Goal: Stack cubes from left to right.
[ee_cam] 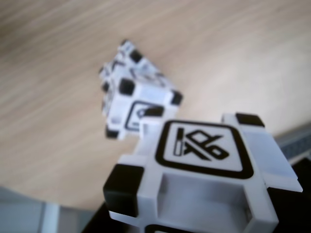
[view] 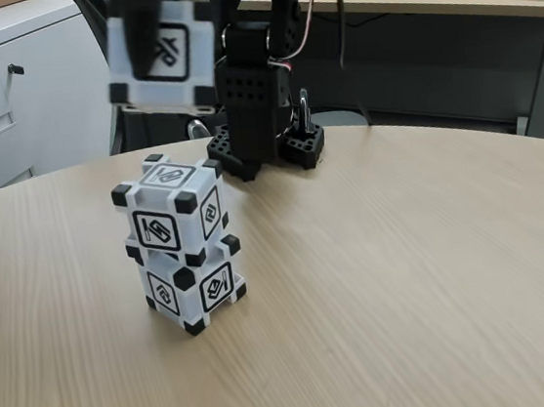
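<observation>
In the fixed view the black arm rises from its base at the table's far edge, reaching left. Its gripper is clamped on the third cube, raised above and slightly behind the two stacked cubes.

In the wrist view the held cube sits close, with the stack blurred beyond it on the wood.

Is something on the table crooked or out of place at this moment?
Yes, slightly. In the fixed view the upper cube of the stack sits twisted on the lower cube, so their corners do not line up. The gripper holds the third cube in the air above. Nothing looks damaged.
</observation>
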`<move>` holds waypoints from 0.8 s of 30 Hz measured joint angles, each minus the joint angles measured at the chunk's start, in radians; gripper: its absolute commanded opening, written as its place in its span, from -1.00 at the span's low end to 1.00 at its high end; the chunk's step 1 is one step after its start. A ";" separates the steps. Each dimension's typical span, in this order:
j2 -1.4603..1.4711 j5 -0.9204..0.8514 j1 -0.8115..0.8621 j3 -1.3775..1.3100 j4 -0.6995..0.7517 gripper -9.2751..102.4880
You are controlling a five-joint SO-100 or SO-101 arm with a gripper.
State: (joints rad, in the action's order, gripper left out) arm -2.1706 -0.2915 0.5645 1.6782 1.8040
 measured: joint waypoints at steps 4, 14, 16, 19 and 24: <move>0.000 -0.023 0.041 0.000 0.000 -0.84; 0.023 0.028 0.054 0.000 0.000 -0.84; 0.058 0.046 0.054 0.000 0.000 -0.84; 0.121 0.054 0.054 0.000 0.000 -0.84; 0.204 0.060 0.054 0.000 0.000 -0.84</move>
State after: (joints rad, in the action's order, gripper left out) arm -1.9666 -0.2316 0.6182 1.6782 1.8040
